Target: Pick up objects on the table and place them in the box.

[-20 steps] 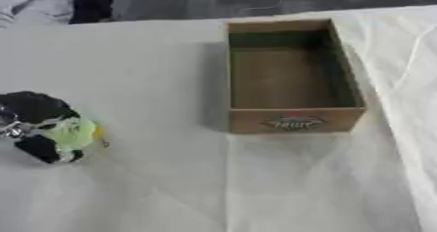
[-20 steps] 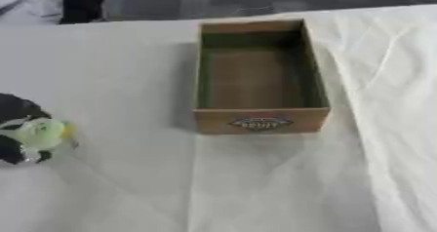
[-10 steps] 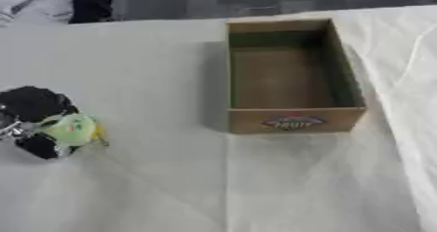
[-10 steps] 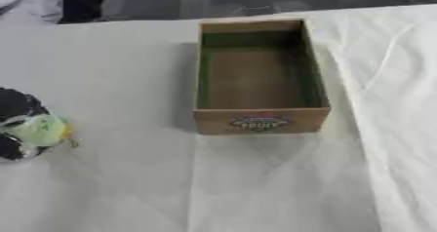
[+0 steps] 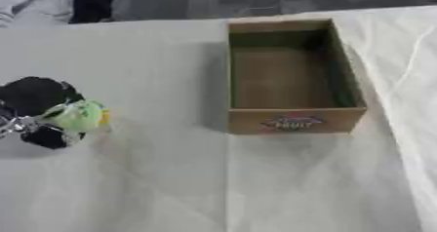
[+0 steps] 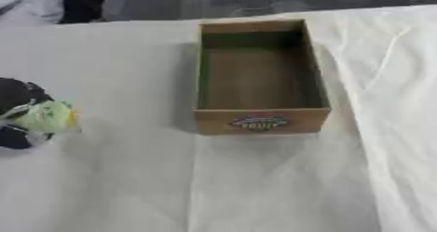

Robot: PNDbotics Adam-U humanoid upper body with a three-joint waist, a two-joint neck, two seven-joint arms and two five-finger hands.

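Since a second ago the left hand has shifted a little to the right, toward the box, carrying a green object with it; in the left eye view the object now sits a bit nearer the picture's middle. The box and the table lie as they did.

The left hand shows at the left edge, black with silver parts, its fingers curled round the green object. The object is pale green and rounded, with a small yellow patch on its right side, which faces the box. Its long axis cannot be told, since the hand covers much of it. It stays well apart from the box, left of the box's near end.

The box is open and brown, its long axis running away from the robot, with a printed label on its near wall. Nothing shows inside it.

The right hand is out of sight.
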